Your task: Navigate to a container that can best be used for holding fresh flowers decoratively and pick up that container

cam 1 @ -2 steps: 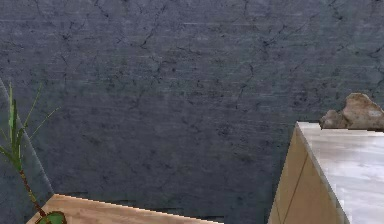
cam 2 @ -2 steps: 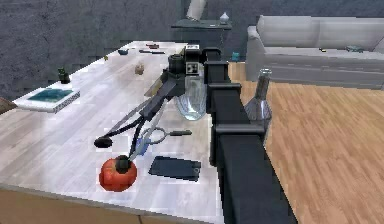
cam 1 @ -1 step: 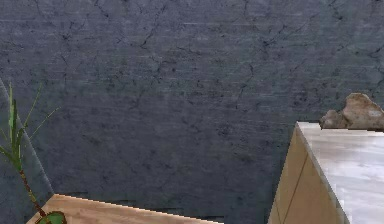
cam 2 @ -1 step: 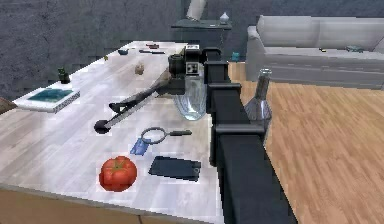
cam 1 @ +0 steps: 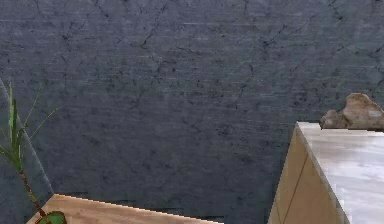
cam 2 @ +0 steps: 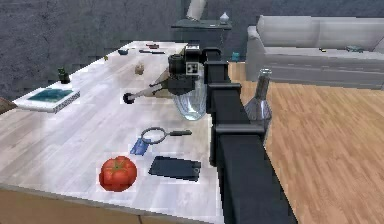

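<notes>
Pincer (cam 2: 133, 96) near a glass vessel (cam 2: 191, 103) on the surface (cam 2: 60, 140), a tomato (cam 2: 117, 172) well apart; whether it holds anything cannot be told.

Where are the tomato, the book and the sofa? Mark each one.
tomato (cam 2: 117, 172), arm side view, middle of its red body
book (cam 2: 47, 97), arm side view, middle of its cover
sofa (cam 2: 320, 58), arm side view, its seat cushion
</notes>
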You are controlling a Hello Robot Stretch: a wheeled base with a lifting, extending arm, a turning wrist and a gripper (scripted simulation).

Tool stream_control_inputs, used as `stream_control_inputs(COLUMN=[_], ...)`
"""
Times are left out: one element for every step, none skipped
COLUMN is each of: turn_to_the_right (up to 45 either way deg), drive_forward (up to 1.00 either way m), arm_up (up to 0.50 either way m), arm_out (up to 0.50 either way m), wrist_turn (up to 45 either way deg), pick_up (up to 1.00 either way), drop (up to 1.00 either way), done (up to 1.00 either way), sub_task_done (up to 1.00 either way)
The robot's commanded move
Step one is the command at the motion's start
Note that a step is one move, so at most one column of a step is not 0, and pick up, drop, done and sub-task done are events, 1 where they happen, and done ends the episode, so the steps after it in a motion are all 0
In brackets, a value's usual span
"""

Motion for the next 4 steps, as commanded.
stream_control_inputs(turn_to_the_right=[0.0,0.0,0.0,0.0], drive_forward=[0.00,0.00,0.00,0.00], arm_up=[0.00,0.00,0.00,0.00], arm_out=[0.00,0.00,0.00,0.00], wrist_turn=[45.0,15.0,0.0,0.0], pick_up=[0.00,0.00,1.00,0.00], drop=[0.00,0.00,0.00,0.00], done=[0.00,0.00,0.00,1.00], sub_task_done=[0.00,0.00,0.00,0.00])
